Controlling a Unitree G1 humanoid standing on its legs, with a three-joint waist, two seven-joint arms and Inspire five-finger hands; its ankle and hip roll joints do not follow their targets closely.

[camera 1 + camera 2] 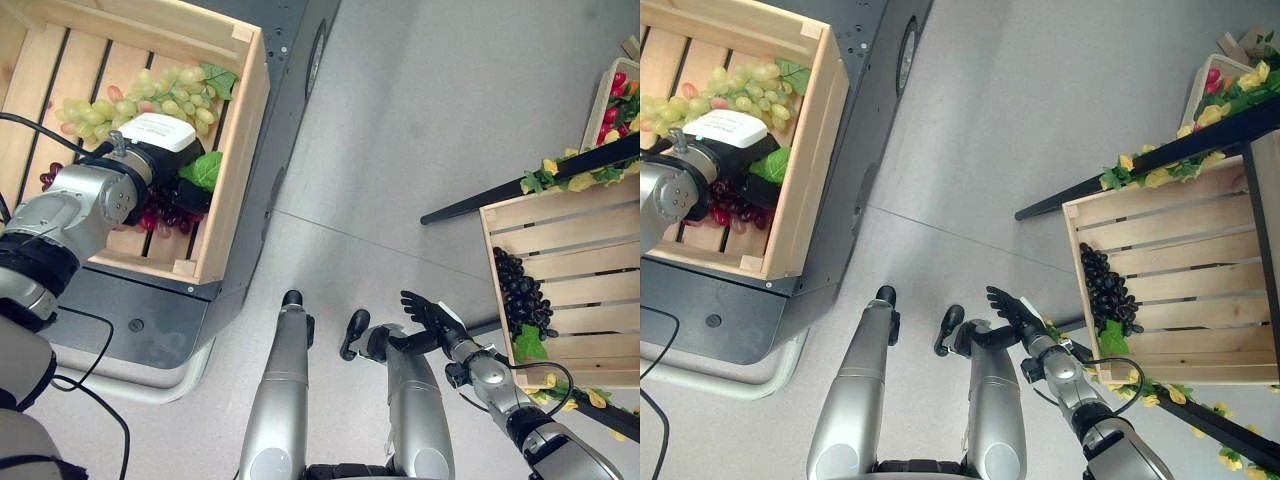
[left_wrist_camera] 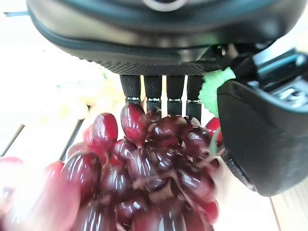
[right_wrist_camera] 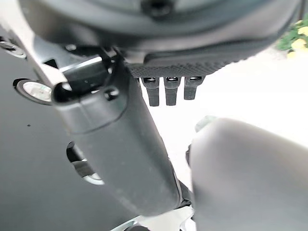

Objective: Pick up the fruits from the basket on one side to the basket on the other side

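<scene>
A: Two crates, one bunch within reach. Left hand (image 1: 165,140) down inside the left wooden crate (image 1: 240,150), right on the red grapes (image 2: 154,168). Green grapes (image 1: 150,100) lying just beyond, on the far side.

B: Closed round the bunch yet?

A: Cannot tell. Seen from the wrist, fruit packed right up against the hand, but gripped or merely touched — hidden by the berries themselves.

B: And the right hand (image 1: 430,315)?

A: Low, near the right wooden crate (image 1: 560,215), fingers spread and slack, holding nothing. Black grapes (image 1: 522,295) lying against that crate's left wall.

B: So, by the look of it, the grasp on the red bunch. Best way to manage it?

A: Gather the body of the bunch rather than a few outer berries. Close gently, since soft round fruit probably slips or squashes under a hard squeeze. Mind the green leaf (image 1: 203,170) beside the hand, to avoid pinching that alone.

B: Then the lift?

A: Straight up first, clear of the crate's right wall, before any swing to the right. Slowly, too — likely to sway and shed berries otherwise. Leave the green bunch undisturbed.
</scene>
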